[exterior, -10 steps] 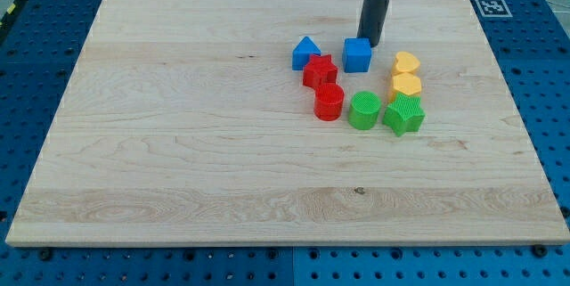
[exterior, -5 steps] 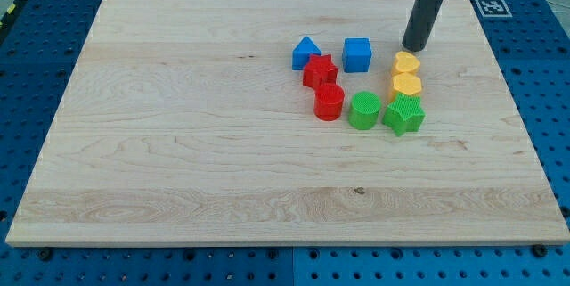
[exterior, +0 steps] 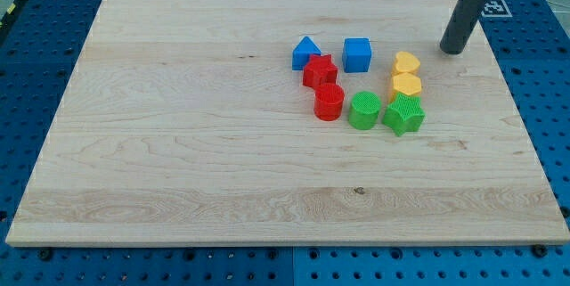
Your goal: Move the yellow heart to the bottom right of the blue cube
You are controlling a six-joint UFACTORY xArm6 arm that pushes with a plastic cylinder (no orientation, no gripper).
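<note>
Near the view's top right corner of the worktop (exterior: 178,161), my tip (exterior: 451,52) is set down on bare wood, up and to the right of the yellow heart (exterior: 406,62) and apart from every block. No pincer is fitted; only a straight rod is carried, so nothing is gripped or held.

The yellow heart is found to the right of the blue cube (exterior: 357,54), at nearly the same level and only slightly lower, with a gap between them. Just below it, touching or nearly so, a second yellow block (exterior: 406,84) is seen, and beneath that a green star (exterior: 403,115), the three forming a short column. A green cylinder (exterior: 363,110) is placed just left of the green star. Further left, a red star (exterior: 320,72) and a red cylinder (exterior: 329,102) are stacked in the same way, with a blue pointed block (exterior: 305,53) at the red star's upper left.

The tip's place above and right of the heart is judged to be a staging point: from there a push down and leftward could be given. The move is judged awkward, since the space below and right of the cube is already partly taken by the yellow and green blocks, which may be shoved along.
</note>
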